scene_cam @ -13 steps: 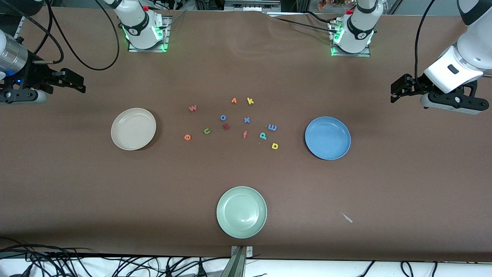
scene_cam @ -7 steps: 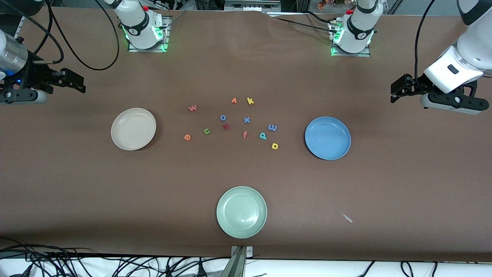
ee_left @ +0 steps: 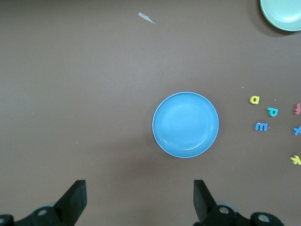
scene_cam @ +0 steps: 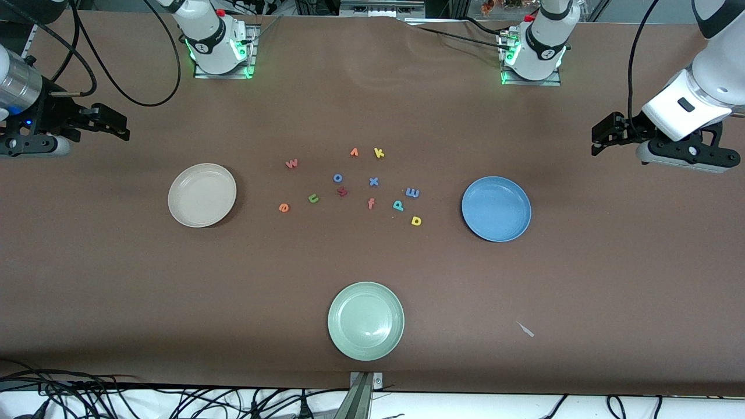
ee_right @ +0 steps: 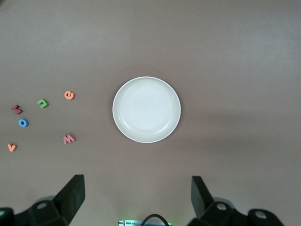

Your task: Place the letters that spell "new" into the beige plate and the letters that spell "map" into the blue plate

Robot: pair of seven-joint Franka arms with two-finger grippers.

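Observation:
The beige plate (scene_cam: pixel 202 195) (ee_right: pixel 146 109) lies toward the right arm's end and the blue plate (scene_cam: pixel 496 209) (ee_left: pixel 185 124) toward the left arm's end; both hold nothing. Between them on the table lie the green n (scene_cam: pixel 313 198), orange e (scene_cam: pixel 283 207) and pink w (scene_cam: pixel 291 163), and closer to the blue plate the light-blue m (scene_cam: pixel 412 192), teal p (scene_cam: pixel 398 205) and yellow a (scene_cam: pixel 415 220). My left gripper (scene_cam: pixel 600 137) (ee_left: pixel 140 197) hangs open over bare table beside the blue plate. My right gripper (scene_cam: pixel 114 123) (ee_right: pixel 137 195) hangs open over bare table beside the beige plate.
Other letters lie in the cluster: orange v (scene_cam: pixel 354 152), yellow k (scene_cam: pixel 379 153), blue o (scene_cam: pixel 338 178), blue x (scene_cam: pixel 373 181), a dark red letter (scene_cam: pixel 342 191), orange-red f (scene_cam: pixel 371 203). A pale green plate (scene_cam: pixel 365 320) sits nearest the front camera. A small scrap (scene_cam: pixel 525 329) lies beside it.

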